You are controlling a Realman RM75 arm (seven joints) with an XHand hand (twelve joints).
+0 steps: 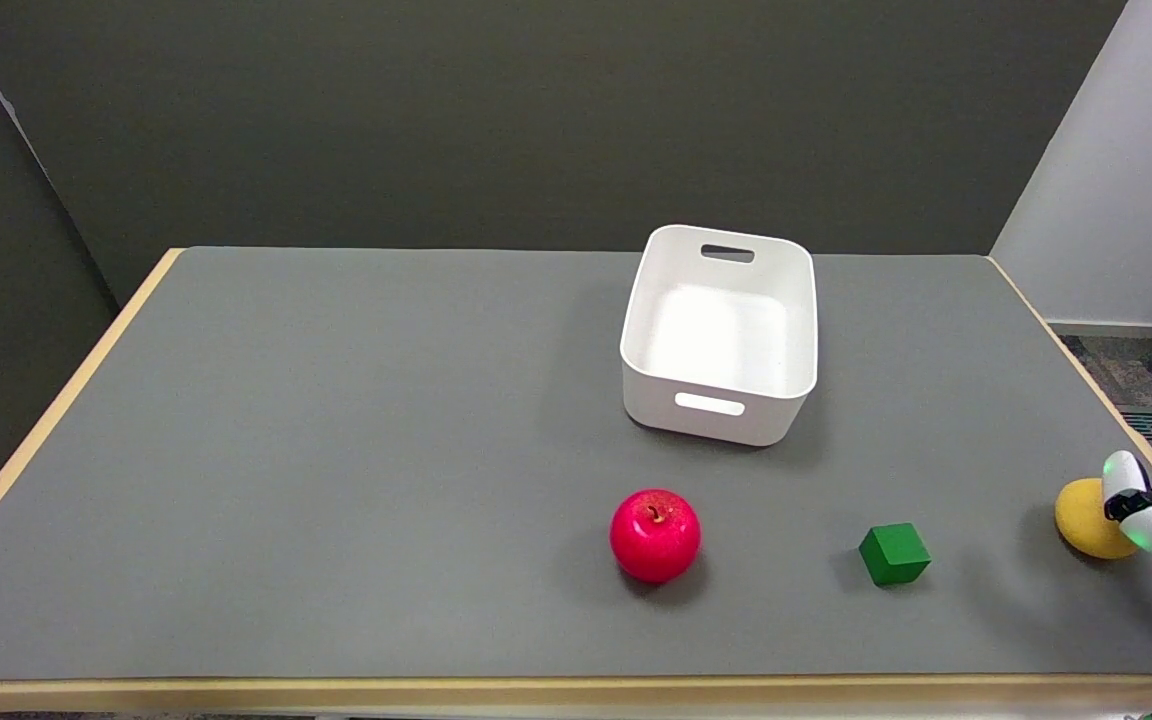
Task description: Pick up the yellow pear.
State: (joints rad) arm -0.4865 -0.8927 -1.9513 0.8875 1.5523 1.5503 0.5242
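White hand (1151, 518), black joints (green glow)

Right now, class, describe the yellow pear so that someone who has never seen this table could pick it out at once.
Start at the white bin on the grey table, then follow the row of three things in front of it: red apple, green cube, yellow pear. The pear lies farthest right, near the table's edge, the only yellow thing, with the robot hand partly over it.
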